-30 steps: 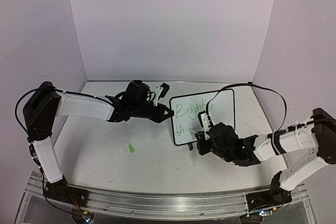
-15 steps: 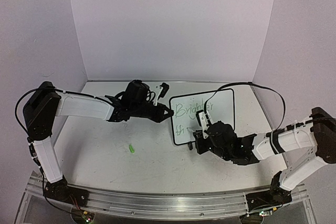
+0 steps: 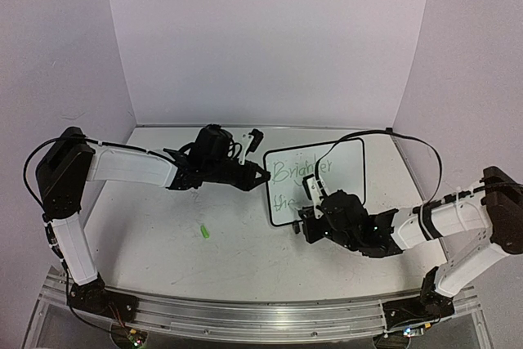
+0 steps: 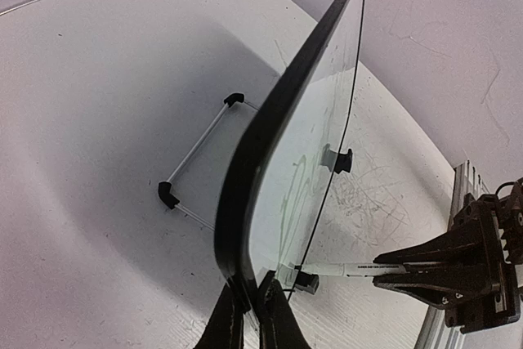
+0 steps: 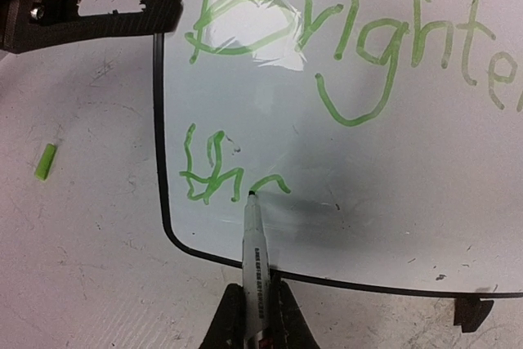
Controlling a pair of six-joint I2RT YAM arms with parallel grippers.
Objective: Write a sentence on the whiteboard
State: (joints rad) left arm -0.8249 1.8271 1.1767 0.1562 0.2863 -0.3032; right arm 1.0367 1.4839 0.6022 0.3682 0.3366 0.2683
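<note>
The whiteboard (image 3: pixel 343 165) stands tilted at mid-table, black-framed; it fills the right wrist view (image 5: pixel 392 202) and shows edge-on in the left wrist view (image 4: pixel 270 136). The sentence (image 5: pixel 343 55) reads "Brighter" in light green, with a short second line (image 5: pixel 221 173) below it. My left gripper (image 3: pixel 263 175) is shut on the board's left frame edge (image 4: pixel 245 304). My right gripper (image 5: pixel 255 316) is shut on a white marker (image 5: pixel 254 243). Its tip touches the board at the second line's newest stroke.
A small green marker cap (image 3: pixel 204 232) lies on the white tabletop left of the board, also in the right wrist view (image 5: pixel 46 161). The board's wire stand (image 4: pixel 196 153) sits behind it. The table's aluminium rail (image 3: pixel 245 316) runs along the near edge.
The second green line has grown by a new curved stroke to the right. My right gripper has shifted slightly with the marker. The left arm has not moved.
</note>
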